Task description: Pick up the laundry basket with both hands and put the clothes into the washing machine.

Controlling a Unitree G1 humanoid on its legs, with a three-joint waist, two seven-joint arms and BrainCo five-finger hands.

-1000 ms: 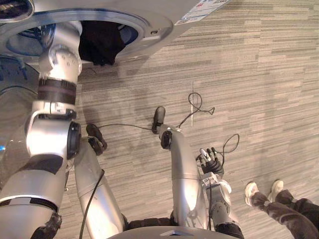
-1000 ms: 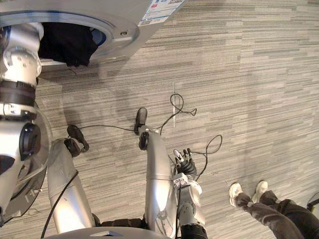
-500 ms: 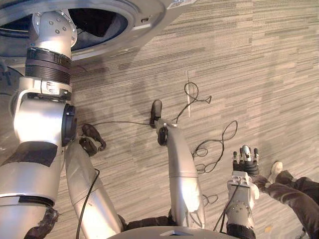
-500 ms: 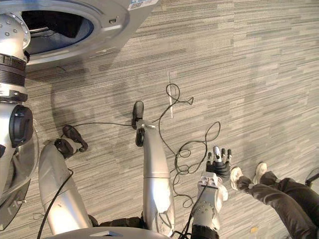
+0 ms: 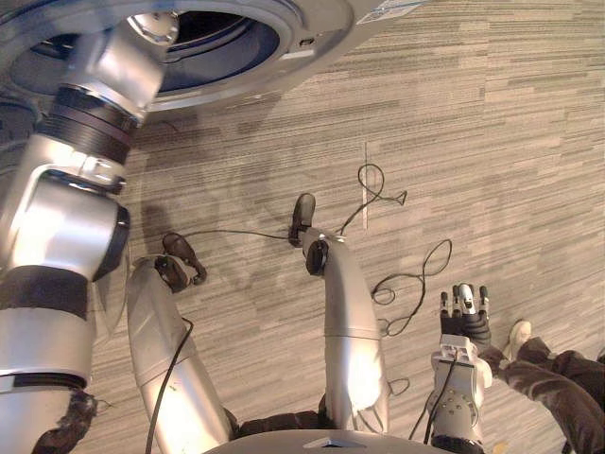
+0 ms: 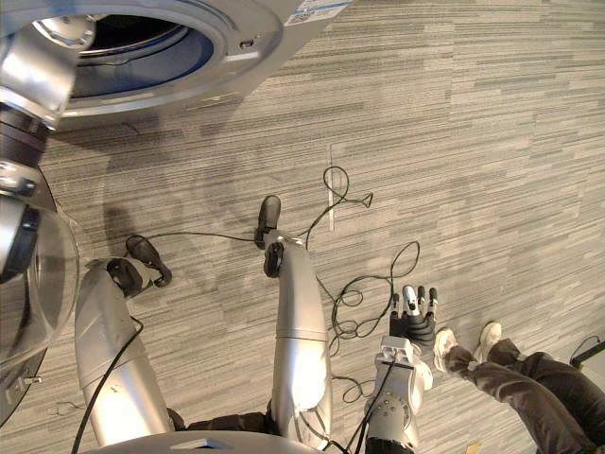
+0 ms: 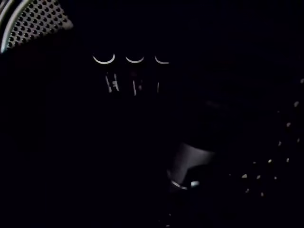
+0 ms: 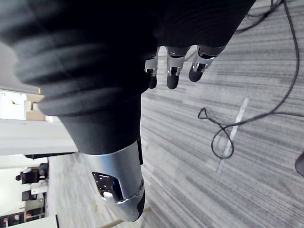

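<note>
Right hand point(image 5: 463, 307) has swung outward; left wrist view shows the perforated drum point(image 7: 33, 21).

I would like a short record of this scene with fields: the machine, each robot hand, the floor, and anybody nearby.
washing machine: round opening uncovered, facing the robot
left robot hand: inside the dark drum; partly open
right robot hand: open, holds nothing, hangs above the floor at the robot's right side
floor: grey striped carpet
person: dark trouser legs and light shoes, close to the right robot hand
</note>
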